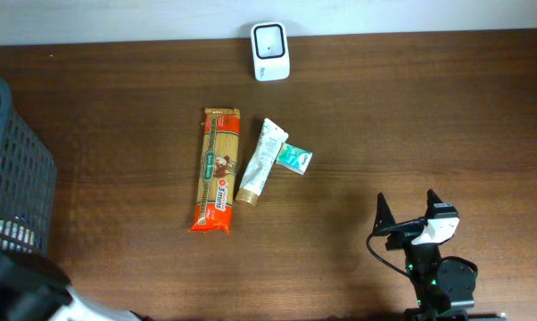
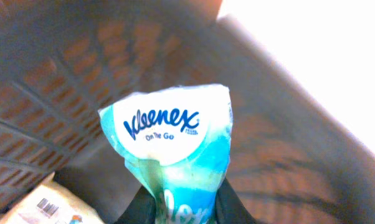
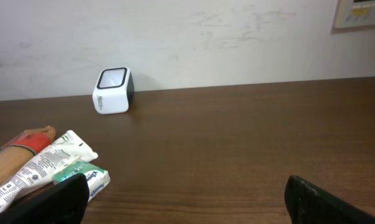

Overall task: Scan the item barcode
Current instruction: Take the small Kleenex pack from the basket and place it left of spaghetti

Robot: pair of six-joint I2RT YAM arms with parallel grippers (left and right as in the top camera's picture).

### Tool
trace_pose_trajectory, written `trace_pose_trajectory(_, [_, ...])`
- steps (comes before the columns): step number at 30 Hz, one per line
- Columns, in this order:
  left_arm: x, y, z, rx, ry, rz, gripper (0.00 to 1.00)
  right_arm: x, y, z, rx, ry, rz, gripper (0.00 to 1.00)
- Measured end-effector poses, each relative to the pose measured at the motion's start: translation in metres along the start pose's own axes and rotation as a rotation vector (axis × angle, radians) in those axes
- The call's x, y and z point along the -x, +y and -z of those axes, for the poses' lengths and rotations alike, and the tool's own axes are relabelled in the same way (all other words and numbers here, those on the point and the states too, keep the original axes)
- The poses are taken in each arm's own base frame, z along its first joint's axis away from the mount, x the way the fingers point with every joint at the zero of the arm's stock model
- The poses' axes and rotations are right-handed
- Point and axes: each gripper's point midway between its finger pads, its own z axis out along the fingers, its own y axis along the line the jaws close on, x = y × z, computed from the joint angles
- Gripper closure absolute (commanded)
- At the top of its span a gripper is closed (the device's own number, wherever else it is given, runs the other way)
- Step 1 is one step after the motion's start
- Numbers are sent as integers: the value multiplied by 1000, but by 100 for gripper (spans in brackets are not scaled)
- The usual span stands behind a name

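left hand (image 2: 184,211) grips a kleenex pack (image 2: 169,140) inside the basket (image 2: 50,81).

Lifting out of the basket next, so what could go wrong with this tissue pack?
1. The left jaws pinch only the lower end of the soft blue-and-white Kleenex tissue pack; it may flop or slip.
2. The walls of the dark mesh basket stand close; the pack could snag.
3. Its visible face shows no barcode, so the white box-shaped scanner may miss it.

Glossy plas. tissue pack (image 2: 170,146) — matt wood-grain table (image 1: 384,116), plas. mesh basket (image 1: 23,169)
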Motion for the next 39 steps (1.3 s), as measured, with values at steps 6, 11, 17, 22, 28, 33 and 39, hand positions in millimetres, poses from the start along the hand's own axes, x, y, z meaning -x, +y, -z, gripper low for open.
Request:
trace_pose_trajectory(6, [-4,-98,142,-247,-116,-116,88,0,0,0,0,0,0,1])
trace_pose_trajectory(11, [-114,-204,119,-444,235,-307,88,0,0,0,0,0,0,1])
trace_pose_trajectory(17, [-284,-255,38,-420,639,-549,87,0,0,0,0,0,0,1])
trace_pose_trajectory(22, [-376,-246,-20,-353,786,-632,76,0,0,0,0,0,0,1])
trace_pose_trajectory(28, [-418,-222,-33,-292,896,-654,30,0,0,0,0,0,0,1])
trace_pose_trajectory(33, [-442,-230,-19,-308,927,-729,1,0,0,0,0,0,0,1])
trace_pose_trajectory(39, [-347,-268,5,-324,752,-704,1,0,0,0,0,0,-1,1])
